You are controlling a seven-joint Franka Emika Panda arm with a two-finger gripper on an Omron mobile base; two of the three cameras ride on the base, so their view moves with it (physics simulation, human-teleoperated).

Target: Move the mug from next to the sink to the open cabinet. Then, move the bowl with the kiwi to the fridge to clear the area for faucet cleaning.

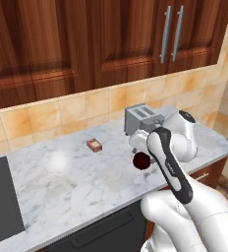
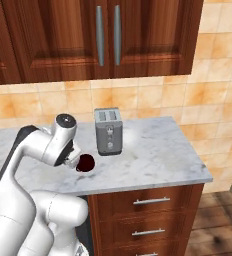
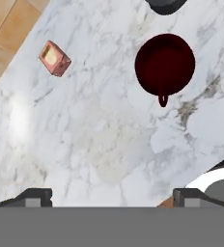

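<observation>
The dark maroon mug [image 3: 165, 62] stands upright on the marble counter, its small handle [image 3: 163, 100] pointing toward my hand. It also shows as the mug [image 1: 141, 160] just left of my forearm, and as the mug [image 2: 85, 163] beside my wrist. My gripper [image 3: 113, 198] hovers above the counter, open and holding nothing, with the mug ahead of it and off to the right. A matte black rectangle [image 1: 0, 202] at the counter's left edge looks like a cooktop. The open cabinet, bowl, kiwi, fridge and faucet are out of view.
A steel toaster [image 1: 143, 118] stands against the tiled wall right behind the mug, also seen as the toaster [image 2: 108, 131]. A small tan-brown block [image 1: 94, 144] lies further left, the same block [image 3: 54, 58]. Closed wooden wall cabinets [image 2: 108, 40] hang overhead. The counter ends at the right [image 2: 203, 175].
</observation>
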